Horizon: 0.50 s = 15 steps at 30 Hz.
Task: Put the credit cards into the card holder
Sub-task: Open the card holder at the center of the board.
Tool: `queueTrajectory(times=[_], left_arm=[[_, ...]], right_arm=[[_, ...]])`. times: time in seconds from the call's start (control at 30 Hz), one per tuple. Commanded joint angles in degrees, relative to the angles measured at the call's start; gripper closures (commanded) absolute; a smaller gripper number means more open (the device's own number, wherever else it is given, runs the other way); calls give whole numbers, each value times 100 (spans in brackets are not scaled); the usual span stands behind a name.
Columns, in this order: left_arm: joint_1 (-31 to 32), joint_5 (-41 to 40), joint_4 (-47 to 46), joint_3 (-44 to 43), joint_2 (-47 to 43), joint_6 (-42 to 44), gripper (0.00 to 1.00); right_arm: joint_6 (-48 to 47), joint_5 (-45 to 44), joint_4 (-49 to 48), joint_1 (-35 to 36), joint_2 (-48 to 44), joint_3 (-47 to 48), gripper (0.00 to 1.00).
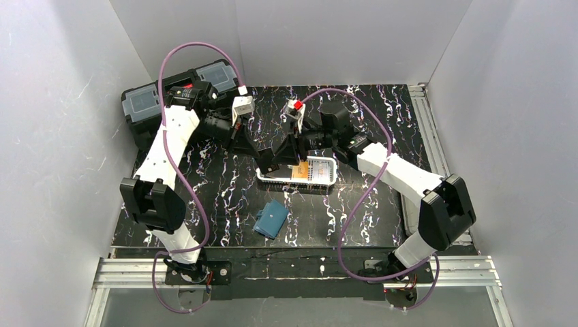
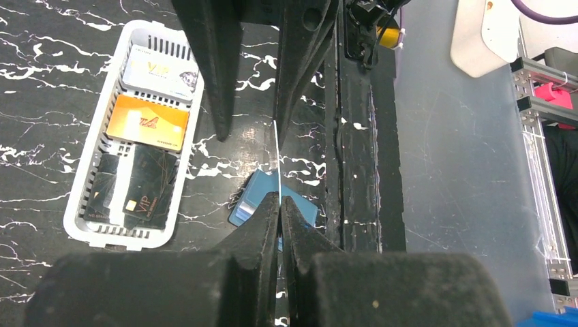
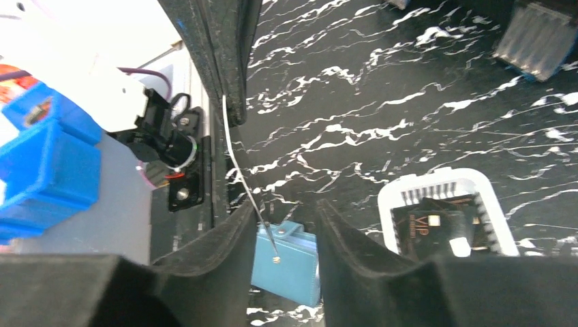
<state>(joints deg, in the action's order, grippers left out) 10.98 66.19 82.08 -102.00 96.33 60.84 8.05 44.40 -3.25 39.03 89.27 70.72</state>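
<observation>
Left gripper (image 2: 281, 199): fingers pressed together, pinching one card (image 2: 278, 157) by its end. The card is seen edge-on in both wrist views as a thin white line, so its face colour cannot be told. It is held in the air above the table (image 1: 225, 197), over the left end of the basket (image 2: 76, 204).

Right gripper (image 3: 286, 208): fingers spread, one on each side of the free end of the held card. The card runs close along the inner face of one finger. Contact there cannot be confirmed, and the other finger stands clear of it.

In the top view the two grippers meet tip to tip over the far edge of the basket.

Basket contents, per the left wrist view:
- pale card (image 2: 160, 71) lying flat at one end
- orange card (image 2: 146, 121) lying flat in the middle
- black cards (image 2: 146, 187) overlapping at the other end

Holder: teal, closed, lying flat on the table nearer the arm bases than the basket. It is near the basket but apart from it, and no card is in it.

Toolbox (image 1: 146, 102): at the far left corner of the table, behind the left arm.
</observation>
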Motion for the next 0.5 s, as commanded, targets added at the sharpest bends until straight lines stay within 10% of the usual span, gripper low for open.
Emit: queueTrajectory(times=[0.0, 0.47], left_arm=[[-26, 346, 351, -174, 46, 133, 100], [-27, 278, -20, 43, 41, -147, 100]], right_arm=[[130, 282, -263, 119, 139, 272, 65], [603, 518, -607, 202, 5, 92, 99]])
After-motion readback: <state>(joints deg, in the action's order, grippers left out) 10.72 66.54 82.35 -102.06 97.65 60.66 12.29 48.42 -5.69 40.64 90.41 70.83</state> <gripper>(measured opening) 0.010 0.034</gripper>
